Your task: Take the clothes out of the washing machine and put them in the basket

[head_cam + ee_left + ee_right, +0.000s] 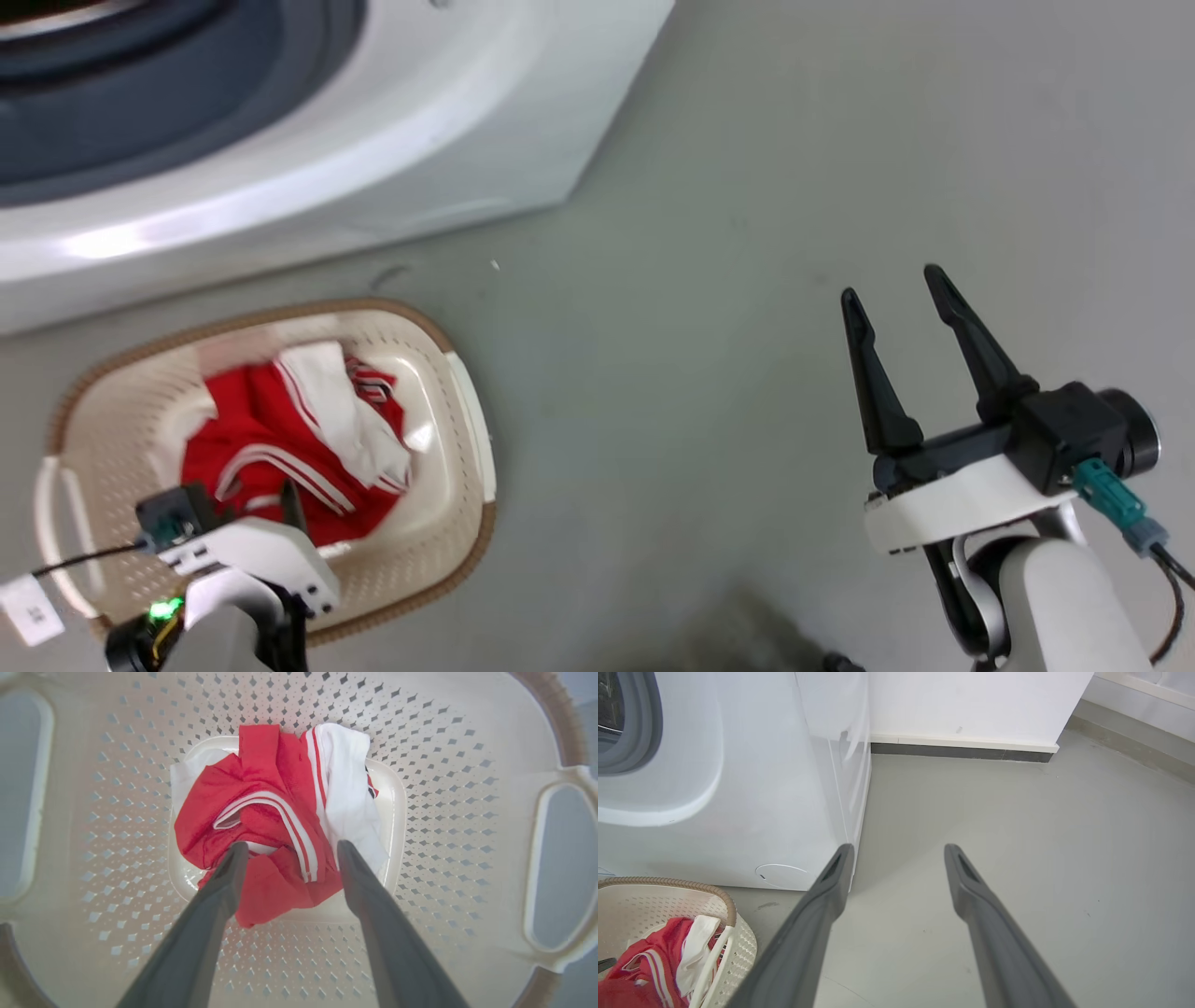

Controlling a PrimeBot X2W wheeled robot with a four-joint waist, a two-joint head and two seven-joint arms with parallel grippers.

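Observation:
The red and white clothes lie crumpled on the bottom of the cream basket, which stands on the floor in front of the white washing machine. My left gripper hangs open just above the clothes, pointing down into the basket, with nothing between its fingers. My right gripper is open over bare floor to the right, well away from the basket. In the right wrist view my right gripper points past the washing machine, with the basket and clothes at lower left.
The machine's grey rubber porthole rim sits at the upper left. Grey floor stretches to the right of the machine. A white wall with a dark skirting strip stands behind it.

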